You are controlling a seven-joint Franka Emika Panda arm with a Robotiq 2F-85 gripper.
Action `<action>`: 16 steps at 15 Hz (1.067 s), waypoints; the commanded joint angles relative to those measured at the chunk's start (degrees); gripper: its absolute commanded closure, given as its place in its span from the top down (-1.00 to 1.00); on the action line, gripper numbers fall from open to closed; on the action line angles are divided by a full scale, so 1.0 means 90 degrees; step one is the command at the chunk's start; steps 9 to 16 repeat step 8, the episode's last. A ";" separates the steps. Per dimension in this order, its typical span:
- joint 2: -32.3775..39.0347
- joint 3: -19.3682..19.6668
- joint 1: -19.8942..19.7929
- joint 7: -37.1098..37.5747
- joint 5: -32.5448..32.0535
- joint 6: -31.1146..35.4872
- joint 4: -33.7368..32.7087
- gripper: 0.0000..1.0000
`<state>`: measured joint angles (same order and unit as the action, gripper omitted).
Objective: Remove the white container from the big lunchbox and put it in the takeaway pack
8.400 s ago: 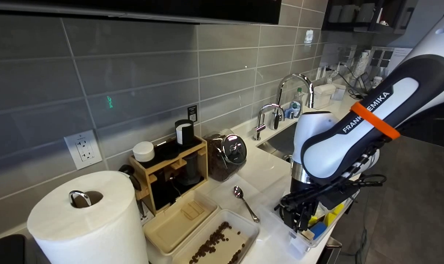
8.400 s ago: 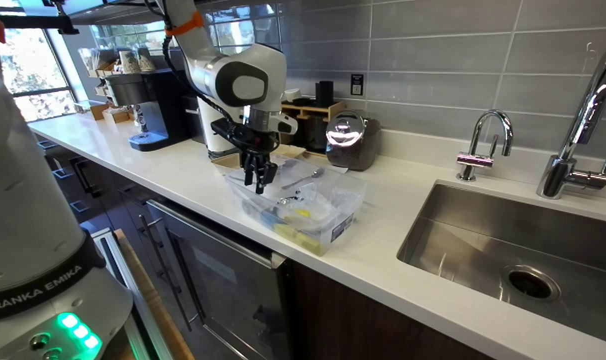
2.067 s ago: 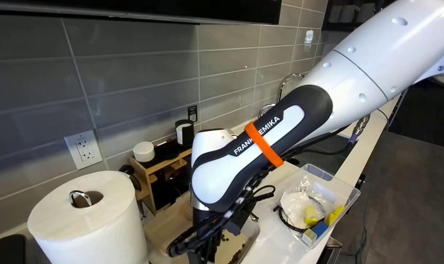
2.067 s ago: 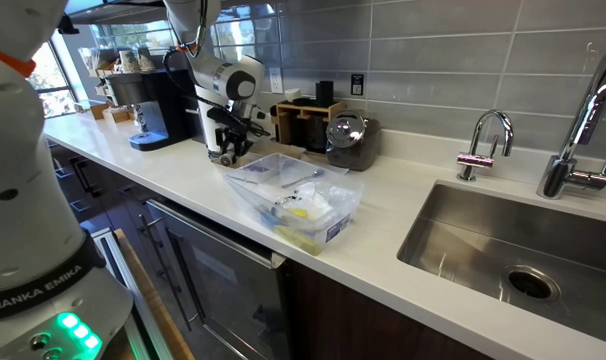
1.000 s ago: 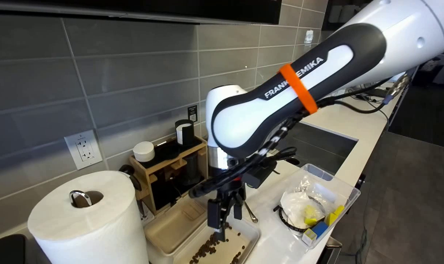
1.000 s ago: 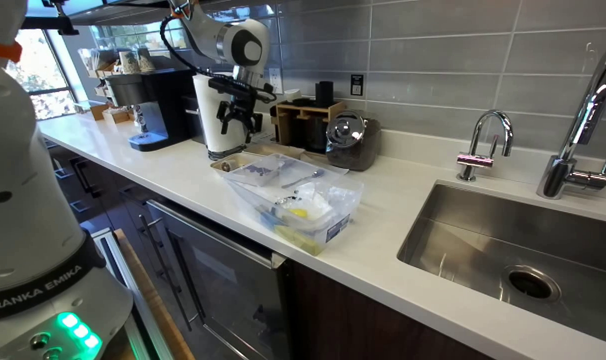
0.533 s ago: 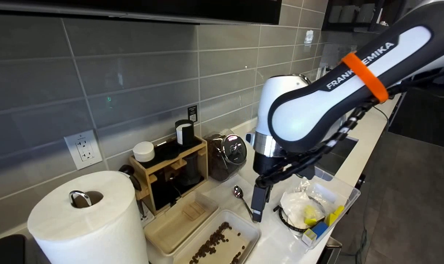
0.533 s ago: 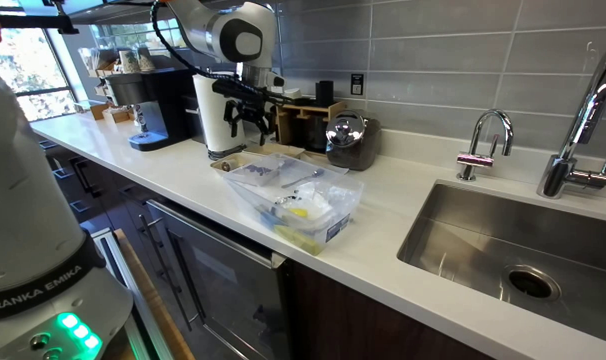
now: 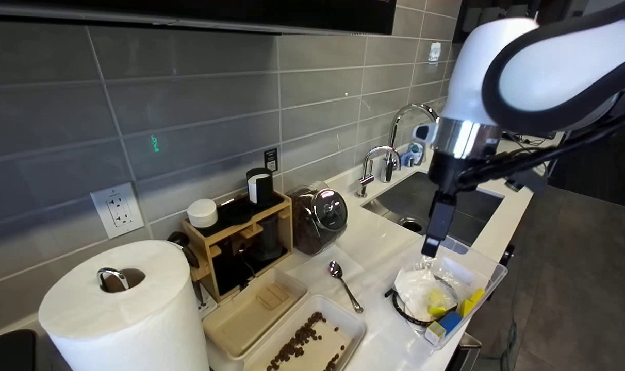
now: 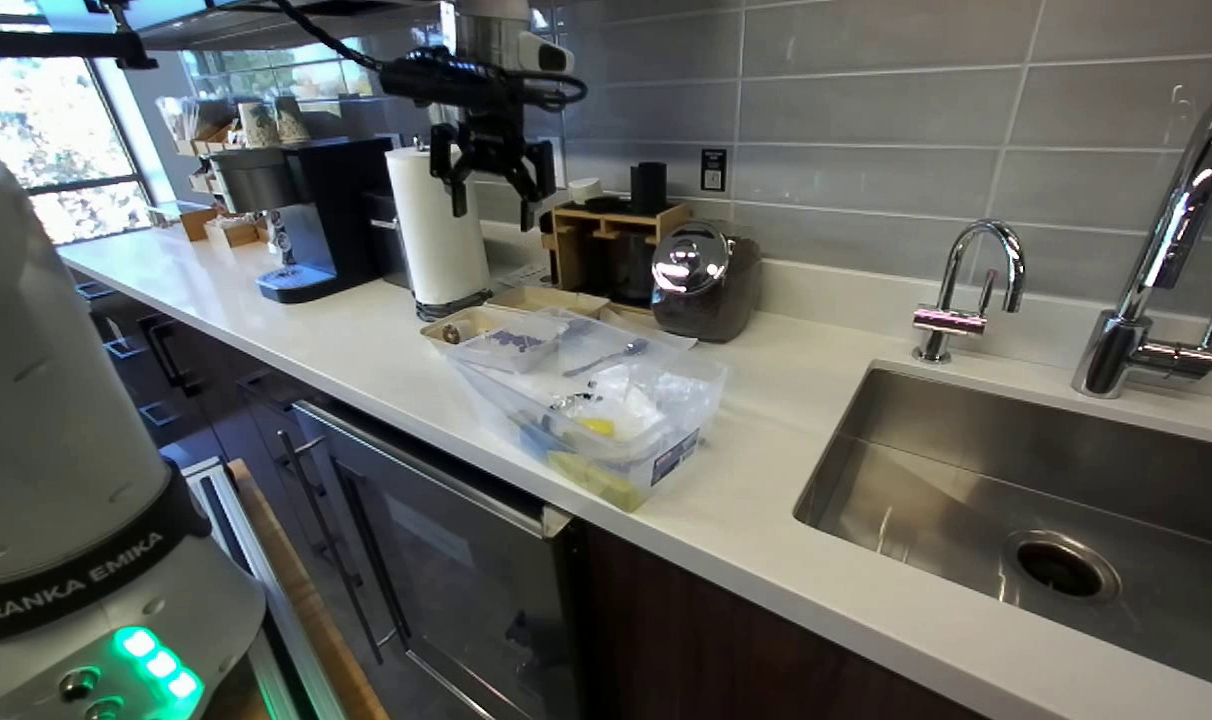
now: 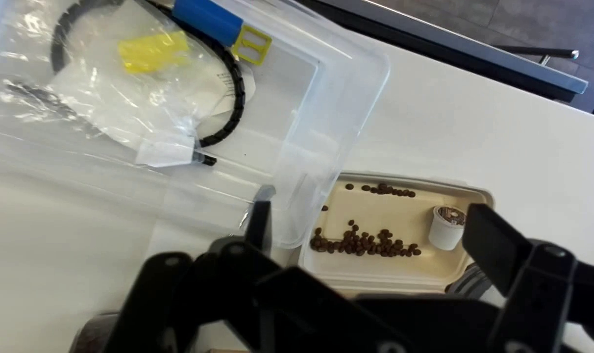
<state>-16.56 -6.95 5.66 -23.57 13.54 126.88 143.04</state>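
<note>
The white container (image 11: 444, 234), a small cup with a dark printed lid, sits inside the takeaway pack (image 11: 380, 272) near one end, as seen in the wrist view. In an exterior view the container (image 10: 453, 333) shows small at the near end of the pack (image 10: 481, 320). I cannot tell whether it stands upright. The clear big lunchbox (image 11: 360, 73) stands beside the pack, partly overlapping it in the wrist view. High above the counter, my gripper (image 10: 493, 215) is open, nothing between its fingers. Dark beans lie scattered across the pack's paler half.
Inside the lunchbox are a plastic bag (image 9: 415, 288), a black coil and blue and yellow pieces. A spoon (image 9: 347, 288) lies on the counter. Around stand a paper towel roll (image 9: 116, 319), a wooden rack (image 9: 286, 216), a bean jar (image 9: 317, 221) and taps (image 10: 951, 315) behind the sink (image 10: 866, 440).
About two seconds ago my gripper was low at the pack with the container at its fingertips. The container now rests in the pack; the gripper is open, raised, and has moved away toward the lunchbox.
</note>
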 commanded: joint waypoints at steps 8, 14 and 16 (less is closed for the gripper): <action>-0.1738 0.0742 0.0110 0.0423 -0.0562 -0.0742 0.0004 1.00; -0.1738 0.0742 0.0110 0.0423 -0.0562 -0.0742 0.0004 1.00; -0.1738 0.0742 0.0110 0.0423 -0.0562 -0.0742 0.0004 1.00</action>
